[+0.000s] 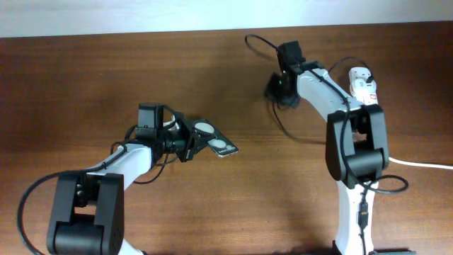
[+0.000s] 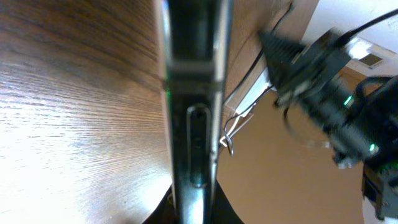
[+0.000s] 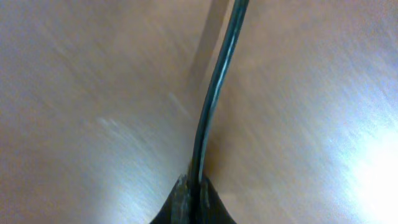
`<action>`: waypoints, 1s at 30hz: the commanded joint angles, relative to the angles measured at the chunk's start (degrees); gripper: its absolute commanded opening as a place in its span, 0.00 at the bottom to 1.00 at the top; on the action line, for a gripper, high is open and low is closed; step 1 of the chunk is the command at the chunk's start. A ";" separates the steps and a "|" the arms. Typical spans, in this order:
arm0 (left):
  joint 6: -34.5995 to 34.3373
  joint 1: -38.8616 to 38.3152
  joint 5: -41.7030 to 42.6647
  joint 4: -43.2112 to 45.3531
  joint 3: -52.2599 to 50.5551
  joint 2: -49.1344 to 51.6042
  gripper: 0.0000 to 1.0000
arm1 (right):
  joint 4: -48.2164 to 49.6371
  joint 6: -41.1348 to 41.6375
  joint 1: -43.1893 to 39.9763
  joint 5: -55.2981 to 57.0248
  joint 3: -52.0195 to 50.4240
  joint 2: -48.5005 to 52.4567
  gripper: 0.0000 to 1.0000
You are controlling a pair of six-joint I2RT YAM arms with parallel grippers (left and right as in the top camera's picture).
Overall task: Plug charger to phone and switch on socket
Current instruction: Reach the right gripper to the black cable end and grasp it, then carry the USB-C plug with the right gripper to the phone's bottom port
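- The left pincer [image 1: 188,139] is clenched on the phone [image 1: 216,143], holding it near its middle. The left wrist view shows the phone edge-on between the fingers.
- The right pincer [image 1: 278,88] is closed on the thin black charger cable [image 3: 214,93], which rises straight out from between its fingertips in the right wrist view.
- The phone sits left of the middle of the table [image 1: 85,78], apparently lifted and tilted. Its long axis runs down and to the right, with one end pointing toward the right arm's side.
- The step in hand looks like bringing the cable and phone together, and the two are well apart.
- I cannot see the connector tip, so how close the grip is to it is unclear.
- A slot [image 2: 198,146] shows on the phone's narrow edge. It may be the port.
- The next move calls for lining the tip up with that port along the phone's long axis.
- The white power strip [image 1: 364,83] lies by the right arm, its switch untouched.
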 commanded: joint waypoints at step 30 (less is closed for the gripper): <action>1.18 0.04 0.92 0.31 0.83 -0.17 0.00 | -10.80 -12.41 0.79 -1.51 -11.61 2.36 0.04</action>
